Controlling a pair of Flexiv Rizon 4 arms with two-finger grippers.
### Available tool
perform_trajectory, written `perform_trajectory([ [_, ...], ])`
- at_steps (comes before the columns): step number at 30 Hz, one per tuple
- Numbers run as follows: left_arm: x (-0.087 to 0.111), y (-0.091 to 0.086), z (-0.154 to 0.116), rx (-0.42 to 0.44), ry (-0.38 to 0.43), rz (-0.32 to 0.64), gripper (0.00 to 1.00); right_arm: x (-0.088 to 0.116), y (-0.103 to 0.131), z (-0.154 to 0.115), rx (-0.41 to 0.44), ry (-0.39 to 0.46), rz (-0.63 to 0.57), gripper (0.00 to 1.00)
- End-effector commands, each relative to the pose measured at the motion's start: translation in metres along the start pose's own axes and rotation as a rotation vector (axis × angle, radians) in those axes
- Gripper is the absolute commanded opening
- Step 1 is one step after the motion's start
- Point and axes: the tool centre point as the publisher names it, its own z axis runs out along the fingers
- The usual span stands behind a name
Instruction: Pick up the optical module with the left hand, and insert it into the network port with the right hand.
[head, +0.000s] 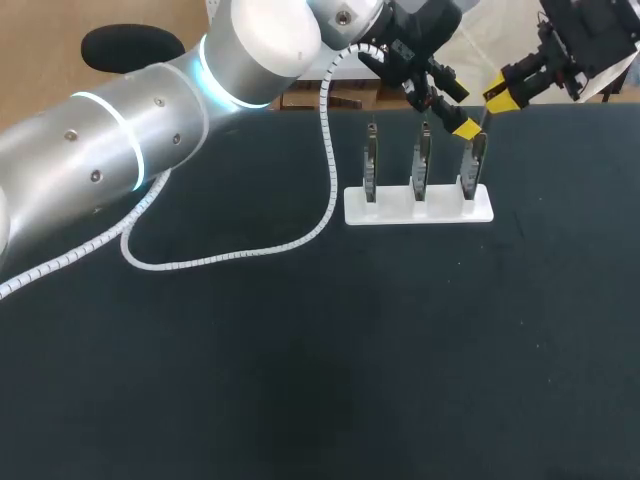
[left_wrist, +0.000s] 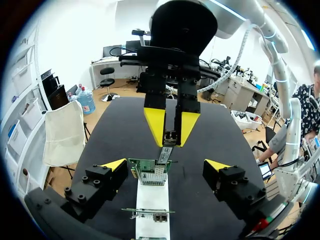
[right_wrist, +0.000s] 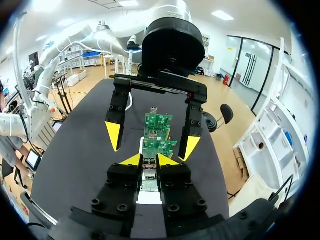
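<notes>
Silver slim optical module (left_wrist: 165, 149), clamped in right gripper (right_wrist: 149, 161), points lengthwise at green circuit-board network port (left_wrist: 158, 170) just ahead; left gripper (left_wrist: 165, 164) splayed, empty.

Finding: an electronics bench in a robotics lab. Evidence:
- A black-covered table (head: 300, 380).
- A white holder (head: 420, 212) carrying 3 upright circuit boards (head: 370, 165). It runs beneath my left gripper (left_wrist: 165, 166), with 1 board between its spread jaws.
- My 2 arms working over the table. The left arm (head: 120, 150) trails a spiral-wrapped cable (head: 240, 258).
</notes>
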Motion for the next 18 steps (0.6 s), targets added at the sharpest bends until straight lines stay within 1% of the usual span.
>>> perform_trajectory([
  [1,0.0,-0.001,0.0,-0.002,0.003,-0.001,1.0,0.001,0.001,0.0,0.007,-0.001,0.001,0.0],
  [18,0.0,-0.001,0.0,-0.002,0.003,-0.001,1.0,0.002,-0.01,0.003,0.013,-0.009,0.01,0.0],
])
